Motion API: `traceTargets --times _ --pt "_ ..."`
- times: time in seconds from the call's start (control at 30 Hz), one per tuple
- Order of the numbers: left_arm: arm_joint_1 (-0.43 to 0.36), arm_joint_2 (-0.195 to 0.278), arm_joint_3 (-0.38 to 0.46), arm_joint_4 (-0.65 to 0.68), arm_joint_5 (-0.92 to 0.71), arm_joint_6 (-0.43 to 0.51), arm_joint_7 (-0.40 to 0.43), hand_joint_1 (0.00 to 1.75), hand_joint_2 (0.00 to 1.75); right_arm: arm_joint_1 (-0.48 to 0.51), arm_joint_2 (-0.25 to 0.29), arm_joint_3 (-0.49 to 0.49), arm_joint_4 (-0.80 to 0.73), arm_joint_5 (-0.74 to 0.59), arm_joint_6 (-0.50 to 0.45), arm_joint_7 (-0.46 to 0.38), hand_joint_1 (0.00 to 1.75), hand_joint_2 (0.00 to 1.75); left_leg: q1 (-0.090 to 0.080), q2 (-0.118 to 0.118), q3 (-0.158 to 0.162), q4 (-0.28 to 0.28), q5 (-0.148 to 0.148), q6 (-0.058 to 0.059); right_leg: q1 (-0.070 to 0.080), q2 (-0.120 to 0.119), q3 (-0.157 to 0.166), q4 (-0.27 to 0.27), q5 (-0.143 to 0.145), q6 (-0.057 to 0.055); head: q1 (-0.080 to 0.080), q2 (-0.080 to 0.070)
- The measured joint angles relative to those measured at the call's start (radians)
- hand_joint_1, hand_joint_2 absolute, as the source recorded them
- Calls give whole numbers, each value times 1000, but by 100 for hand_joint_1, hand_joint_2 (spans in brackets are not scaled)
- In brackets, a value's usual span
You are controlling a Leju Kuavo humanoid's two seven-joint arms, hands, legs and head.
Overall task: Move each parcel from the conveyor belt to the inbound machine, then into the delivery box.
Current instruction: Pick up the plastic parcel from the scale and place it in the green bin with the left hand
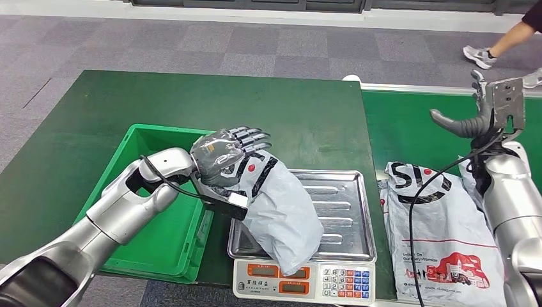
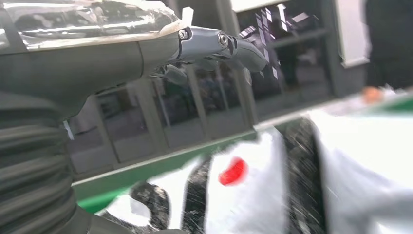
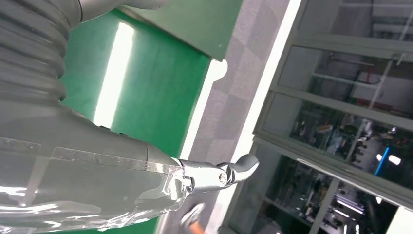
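Now the left hand grips the top of a parcel whose long axis slants down across the scale tray, the green box just beside its left, while the right hand hovers empty, fingers apart.

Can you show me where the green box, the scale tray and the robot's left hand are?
green box (image 1: 167, 256): head view, near wall.
scale tray (image 1: 345, 211): head view, bare ribbed metal.
left hand (image 1: 224, 153): head view, back of the hand.
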Motion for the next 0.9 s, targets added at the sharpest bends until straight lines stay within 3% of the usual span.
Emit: traceTargets --times 0.4,0.9 --pt "-26 38 -100 24 41 -47 -7 0 175 1 21 -26 0 38 -4 8 0 175 0 -1 0 0 0 0 0 -1 1 0 0 0 0 0" --pt "-32 47 -126 40 54 -73 -17 0 175 1 30 -31 0 48 -3 7 0 175 0 -1 0 0 0 0 0 -1 1 0 0 0 0 0"
